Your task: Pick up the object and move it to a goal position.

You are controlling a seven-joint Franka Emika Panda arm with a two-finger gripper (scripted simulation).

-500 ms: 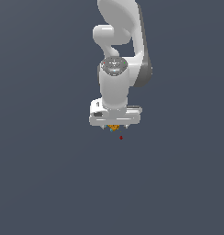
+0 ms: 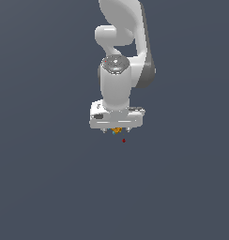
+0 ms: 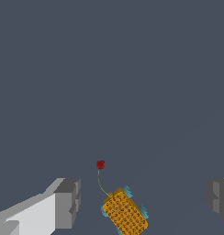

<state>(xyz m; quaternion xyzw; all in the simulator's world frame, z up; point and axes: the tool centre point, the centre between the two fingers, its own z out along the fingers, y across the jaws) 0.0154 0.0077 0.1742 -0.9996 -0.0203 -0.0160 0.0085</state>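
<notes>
Plain dark grey-blue ground fills both views. Your white two-fingered gripper (image 2: 117, 127) hangs spread wide, its grey pads (image 3: 68, 203) apart from the small orange-yellow speckled lump (image 3: 125, 214) lying between them.

Arm (image 2: 118, 70) is glossy white throughout, built from fat rounded segments with smooth capsule-like joints. Dark grey panel runs down the side on the exterior view's right, curving around the elbow bulge. Wrist joint is capped by a round grey disc (image 2: 115, 63) with a few small red and dark marks on it (too small to read). Below that, a plain white cylinder widens into a flat boxy white hand block (image 2: 116, 117), with small dark slots and details on its face. In the wrist view the fingers (image 3: 63, 204) are blocky: white body, grey square-edged pads with stepped faces. No cables or screws discernible.
</notes>
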